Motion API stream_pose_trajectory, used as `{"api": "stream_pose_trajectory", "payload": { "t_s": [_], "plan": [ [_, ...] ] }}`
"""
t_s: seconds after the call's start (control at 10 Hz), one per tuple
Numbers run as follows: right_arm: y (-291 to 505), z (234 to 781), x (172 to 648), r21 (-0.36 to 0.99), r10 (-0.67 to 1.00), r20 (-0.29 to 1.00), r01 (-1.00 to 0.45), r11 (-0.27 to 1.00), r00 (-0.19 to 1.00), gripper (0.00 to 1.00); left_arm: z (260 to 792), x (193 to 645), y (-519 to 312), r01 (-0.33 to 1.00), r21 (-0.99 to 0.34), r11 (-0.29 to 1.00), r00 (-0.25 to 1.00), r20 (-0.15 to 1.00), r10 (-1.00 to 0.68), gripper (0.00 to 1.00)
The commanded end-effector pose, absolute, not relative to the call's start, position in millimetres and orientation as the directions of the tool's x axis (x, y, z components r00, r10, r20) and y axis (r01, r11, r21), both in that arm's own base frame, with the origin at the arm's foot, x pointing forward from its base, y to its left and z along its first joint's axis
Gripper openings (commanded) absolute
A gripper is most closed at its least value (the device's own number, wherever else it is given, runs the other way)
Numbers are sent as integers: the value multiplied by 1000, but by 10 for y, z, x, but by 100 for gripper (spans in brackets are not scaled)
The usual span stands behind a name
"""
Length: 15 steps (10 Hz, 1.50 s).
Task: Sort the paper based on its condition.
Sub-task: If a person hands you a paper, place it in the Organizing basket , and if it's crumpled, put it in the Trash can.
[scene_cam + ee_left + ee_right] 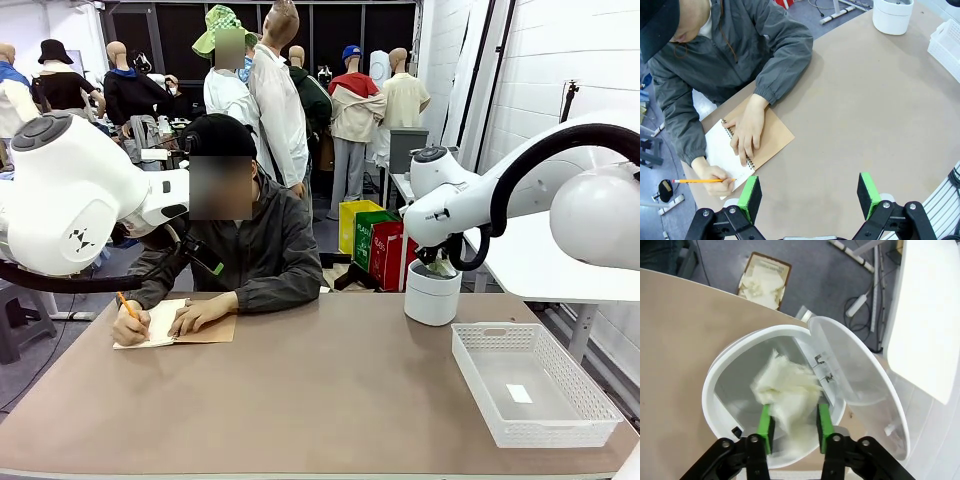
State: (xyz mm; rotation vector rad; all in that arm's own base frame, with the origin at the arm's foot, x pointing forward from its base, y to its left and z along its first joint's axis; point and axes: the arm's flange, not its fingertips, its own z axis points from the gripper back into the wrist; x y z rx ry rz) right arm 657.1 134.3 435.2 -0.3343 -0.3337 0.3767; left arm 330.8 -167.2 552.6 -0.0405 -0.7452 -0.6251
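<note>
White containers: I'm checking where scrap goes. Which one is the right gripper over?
The round bin, lid flipped open, with crumpled paper between the right gripper's fingers above it; the mesh basket sits apart, rectangular and lidless.

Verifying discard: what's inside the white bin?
Crumpled paper, blurred, in the mouth of the open bin, by the right gripper. It covers much of the floor; anything beneath is hidden.

White rounded arms [70,200], black cables [545,140]; left claw [810,196] black, green pads [750,192]; person [255,245]: grey jacket, black cap.
</note>
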Motion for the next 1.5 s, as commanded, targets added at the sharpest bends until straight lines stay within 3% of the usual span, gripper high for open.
{"api": "stream_pose_trajectory", "payload": {
  "t_s": [0.0, 1.4],
  "plan": [
    [1361, 4388, 6632, -393, 408, 254, -292, 872, 877, 100, 5520, 3308, -1665, 541, 182, 821, 565, 645, -516, 100],
    [1420, 4466, 6538, -357, 403, 266, -298, 885, 876, 100, 5520, 3308, -1665, 541, 182, 821, 565, 645, -516, 100]
  ]
}}
